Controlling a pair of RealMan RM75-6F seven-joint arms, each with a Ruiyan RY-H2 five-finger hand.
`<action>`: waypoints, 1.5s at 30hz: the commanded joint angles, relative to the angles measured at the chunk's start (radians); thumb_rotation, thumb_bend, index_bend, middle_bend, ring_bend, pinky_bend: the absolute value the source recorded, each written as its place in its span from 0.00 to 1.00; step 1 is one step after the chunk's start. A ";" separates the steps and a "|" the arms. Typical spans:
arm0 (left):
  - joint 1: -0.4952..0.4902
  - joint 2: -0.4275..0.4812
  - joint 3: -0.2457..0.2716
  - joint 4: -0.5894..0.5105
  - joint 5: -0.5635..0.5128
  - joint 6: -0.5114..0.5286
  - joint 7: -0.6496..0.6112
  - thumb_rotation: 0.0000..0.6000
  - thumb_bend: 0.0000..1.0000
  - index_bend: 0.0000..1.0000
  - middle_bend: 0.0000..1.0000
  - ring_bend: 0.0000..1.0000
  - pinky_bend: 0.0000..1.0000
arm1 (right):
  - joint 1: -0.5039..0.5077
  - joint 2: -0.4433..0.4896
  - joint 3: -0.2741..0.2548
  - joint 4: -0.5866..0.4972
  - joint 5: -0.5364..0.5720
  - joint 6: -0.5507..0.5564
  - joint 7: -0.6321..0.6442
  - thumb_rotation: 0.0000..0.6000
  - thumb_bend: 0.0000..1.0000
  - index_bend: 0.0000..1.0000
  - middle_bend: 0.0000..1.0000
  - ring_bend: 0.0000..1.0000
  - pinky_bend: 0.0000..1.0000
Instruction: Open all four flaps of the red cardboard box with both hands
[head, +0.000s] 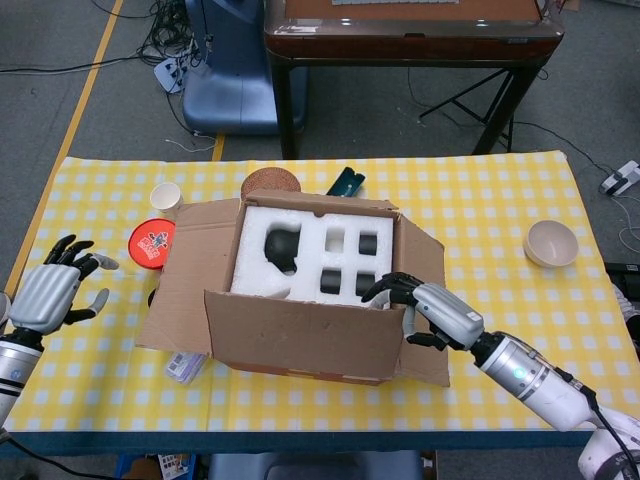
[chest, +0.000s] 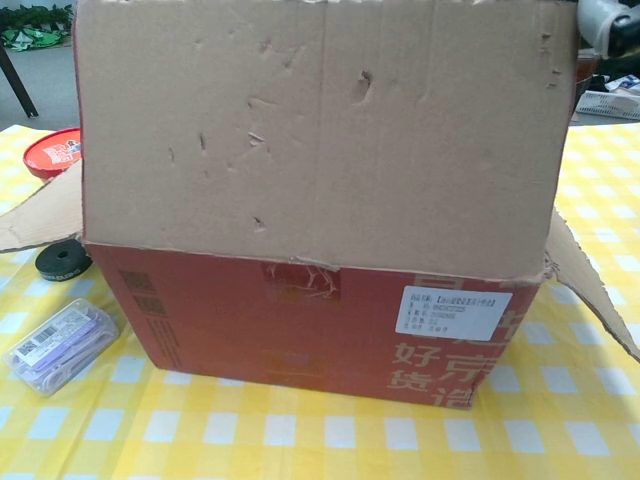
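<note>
Yellow-checked worktop (head: 480, 200): the red cardboard box (chest: 300, 330) shows side flaps spread; its near flap (head: 300, 335) stands upright beside the right robot hand (head: 425, 312), whose fingers are partly closed, hooked on the flap's edge; the left robot hand (head: 50, 295) is open, well apart.

— What is the box (chest: 300, 320) made of?
— Cardboard: matt red print on the outside wall, raw brown on the front flap (chest: 320, 130), which is dented, scuffed and torn at the fold. A white paper label (chest: 457, 313) sits on the red face.
— And inside?
— A white foam insert (head: 300, 250), grainy and dull.
— The hands?
— The right hand (head: 425, 310) and the left hand (head: 50, 295) have smooth silver-grey shells with black fingers.
— The table?
— A yellow-and-white checked cloth (head: 480, 210), matt. On it are a glossy red lid (head: 150, 243), a pale smooth bowl (head: 551, 243) and a clear plastic packet (chest: 60, 345).
</note>
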 joint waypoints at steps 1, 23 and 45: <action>-0.001 0.000 0.000 -0.002 -0.001 -0.002 0.004 1.00 0.45 0.42 0.35 0.13 0.00 | -0.002 0.034 -0.032 -0.010 -0.068 0.035 0.078 1.00 1.00 0.40 0.26 0.15 0.08; -0.009 -0.005 0.000 -0.021 -0.001 -0.006 0.036 1.00 0.45 0.42 0.35 0.13 0.00 | -0.015 0.112 -0.144 -0.035 -0.266 0.167 0.173 1.00 1.00 0.40 0.26 0.15 0.08; -0.004 0.003 0.002 -0.029 -0.003 0.000 0.042 0.96 0.45 0.42 0.35 0.13 0.00 | 0.020 0.135 -0.188 -0.081 -0.333 0.172 0.156 1.00 0.99 0.40 0.26 0.15 0.08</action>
